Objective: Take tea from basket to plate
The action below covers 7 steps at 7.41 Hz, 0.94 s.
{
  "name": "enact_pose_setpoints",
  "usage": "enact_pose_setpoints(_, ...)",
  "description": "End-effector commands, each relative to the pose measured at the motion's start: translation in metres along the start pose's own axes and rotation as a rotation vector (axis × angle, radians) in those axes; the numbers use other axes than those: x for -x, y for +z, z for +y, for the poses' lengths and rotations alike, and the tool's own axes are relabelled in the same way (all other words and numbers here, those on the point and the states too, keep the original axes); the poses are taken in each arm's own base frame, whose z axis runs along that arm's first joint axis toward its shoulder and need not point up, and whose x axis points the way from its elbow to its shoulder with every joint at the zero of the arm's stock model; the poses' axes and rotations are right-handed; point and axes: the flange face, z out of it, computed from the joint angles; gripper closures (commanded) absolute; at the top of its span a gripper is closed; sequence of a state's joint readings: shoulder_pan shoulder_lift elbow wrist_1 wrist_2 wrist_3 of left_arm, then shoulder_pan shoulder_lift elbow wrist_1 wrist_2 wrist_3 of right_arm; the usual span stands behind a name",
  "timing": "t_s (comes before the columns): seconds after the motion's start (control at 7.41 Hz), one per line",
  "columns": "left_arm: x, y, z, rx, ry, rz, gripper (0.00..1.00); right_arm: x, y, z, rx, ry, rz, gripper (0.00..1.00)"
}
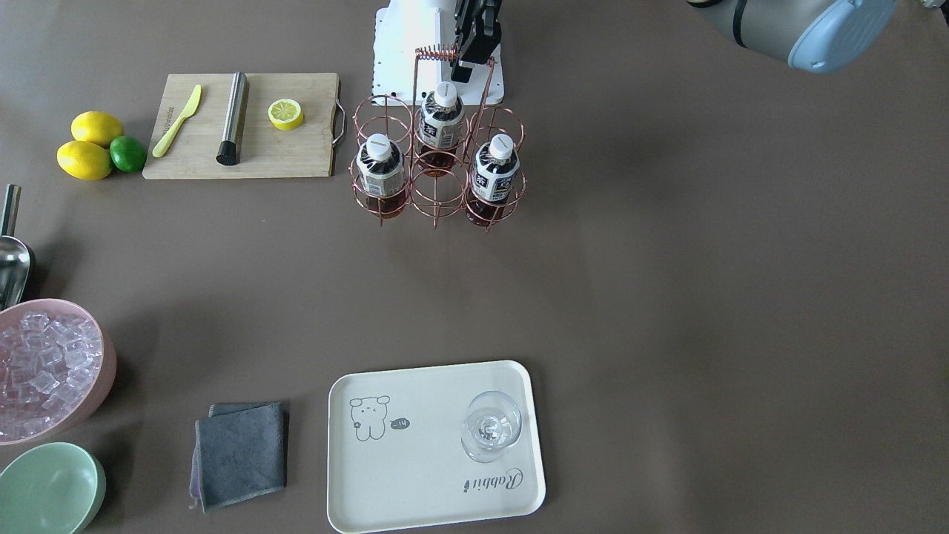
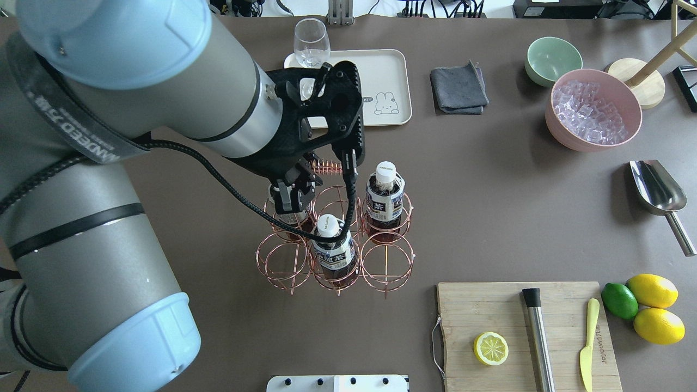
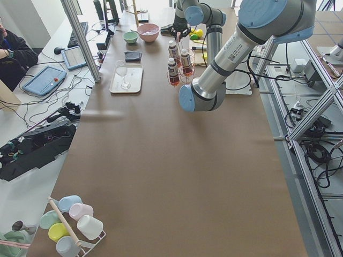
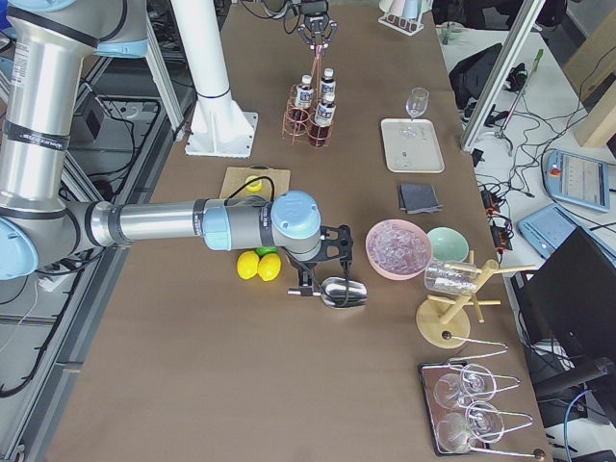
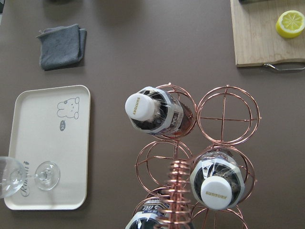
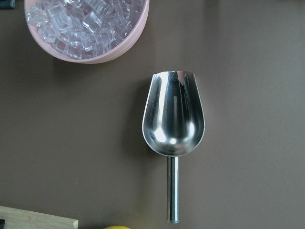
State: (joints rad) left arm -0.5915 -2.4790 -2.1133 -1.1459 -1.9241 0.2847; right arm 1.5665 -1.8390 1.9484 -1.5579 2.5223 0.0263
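The copper wire basket [image 1: 437, 52] hangs in the air from my left gripper and holds three tea bottles [image 1: 380, 167] [image 1: 441, 119] [image 1: 495, 170]. In the overhead view two bottles show [image 2: 384, 198] [image 2: 332, 245]; the third is mostly hidden under my left gripper [image 2: 294, 198]. The gripper is closed on the basket's handle [image 2: 326, 166] and holds it. The left wrist view looks down on the bottle caps [image 5: 143, 107] [image 5: 217, 193]. The cream plate [image 1: 430, 475] lies apart from the basket and bears a wine glass [image 1: 489, 426]. My right gripper [image 4: 308, 279] hovers over a steel scoop [image 6: 174, 114]; it is open.
A cutting board [image 1: 296, 148] with a lemon half, a yellow knife and a steel muddler lies beside the basket. Two lemons and a lime [image 1: 127, 154] sit past it. A pink bowl of ice [image 1: 44, 363], a green bowl [image 1: 48, 489] and a grey cloth [image 1: 241, 452] are near the plate.
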Motion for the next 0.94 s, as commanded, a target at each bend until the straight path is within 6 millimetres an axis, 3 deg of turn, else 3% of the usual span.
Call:
enact_pose_setpoints(0.0,-0.023,0.009,-0.022,-0.010,-0.047,0.021,1.00,0.040,0.016,-0.028,0.035,0.087,-0.018,0.01)
enact_pose_setpoints(0.27,-0.022,0.008,-0.018,0.003,-0.062,0.021,1.00,0.082,0.034,-0.057,0.064,0.191,-0.011,0.01)
enact_pose_setpoints(0.54,-0.021,0.008,-0.018,0.009,-0.072,-0.003,1.00,0.097,0.059,-0.056,0.128,0.179,-0.041,0.01)
enact_pose_setpoints(0.67,-0.024,0.010,-0.019,0.012,-0.107,-0.001,1.00,0.132,0.062,-0.079,0.154,0.242,-0.104,0.01)
enact_pose_setpoints(0.81,-0.026,0.011,-0.020,0.012,-0.124,0.001,1.00,0.188,0.070,-0.108,0.175,0.338,-0.115,0.01)
